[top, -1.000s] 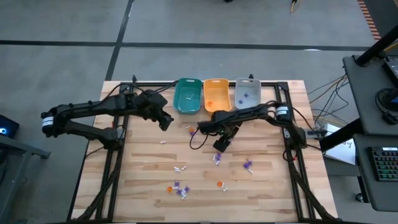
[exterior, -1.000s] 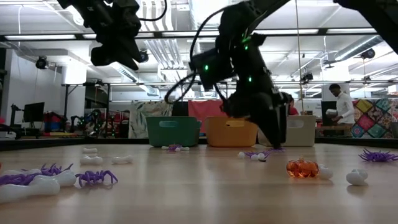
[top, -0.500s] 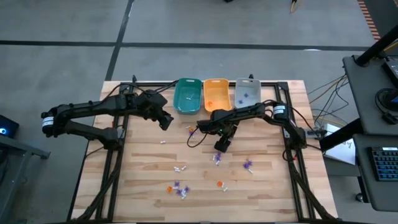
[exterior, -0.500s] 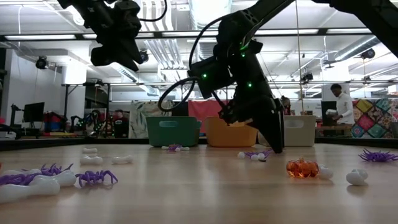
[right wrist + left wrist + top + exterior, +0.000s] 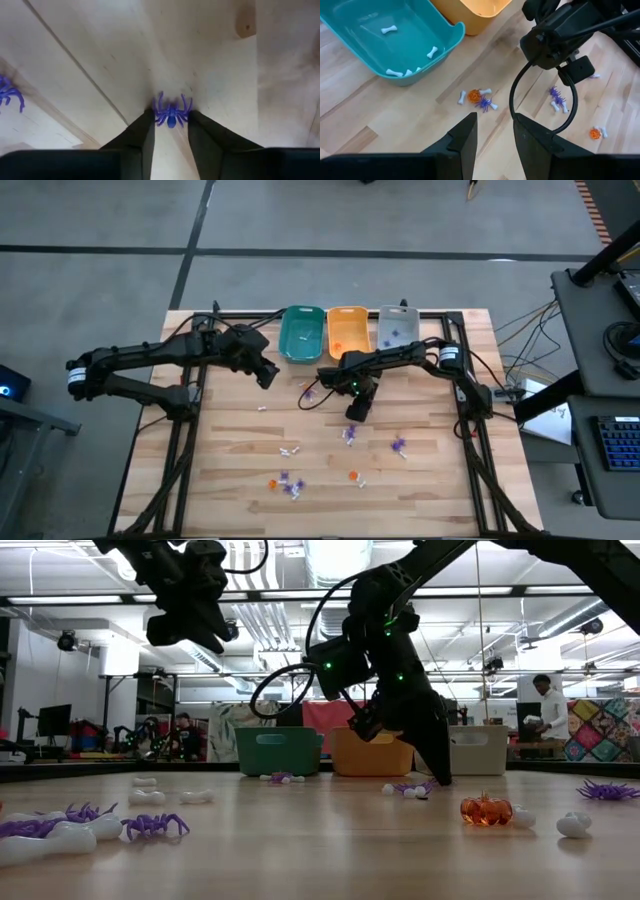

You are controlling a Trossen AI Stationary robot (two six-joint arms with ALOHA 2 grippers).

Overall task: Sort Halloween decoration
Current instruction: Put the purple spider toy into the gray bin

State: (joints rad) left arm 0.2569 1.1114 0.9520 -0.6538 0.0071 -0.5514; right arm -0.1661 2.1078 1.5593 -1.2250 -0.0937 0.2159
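The right end effector (image 5: 354,413) is down near the middle of the table (image 5: 240,450), and its wrist view shows a purple spider (image 5: 171,114) between its two fingertips (image 5: 145,126), the fingers closing on it just above the wood. The left end effector (image 5: 267,376) hangs above the table's left part, near the teal bin (image 5: 301,335), with its fingers (image 5: 465,137) apart and nothing between them. Three bins stand in a row at the far edge: the teal bin with several white bones (image 5: 389,30) inside, an orange bin (image 5: 347,332) next to it, and a grey bin (image 5: 398,328) with purple pieces in it. More trinkets are scattered over the table: an orange pumpkin (image 5: 474,94) lying together with a bone and a purple spider (image 5: 484,104) just in front of the teal bin, another purple spider (image 5: 399,445) toward the right, a bone (image 5: 290,450) nearer the middle, and a cluster of purple and orange pieces (image 5: 285,481) near the front edge. In the low view an orange pumpkin (image 5: 486,810) sits beside a white piece, well apart from purple spiders (image 5: 152,825) on the left.
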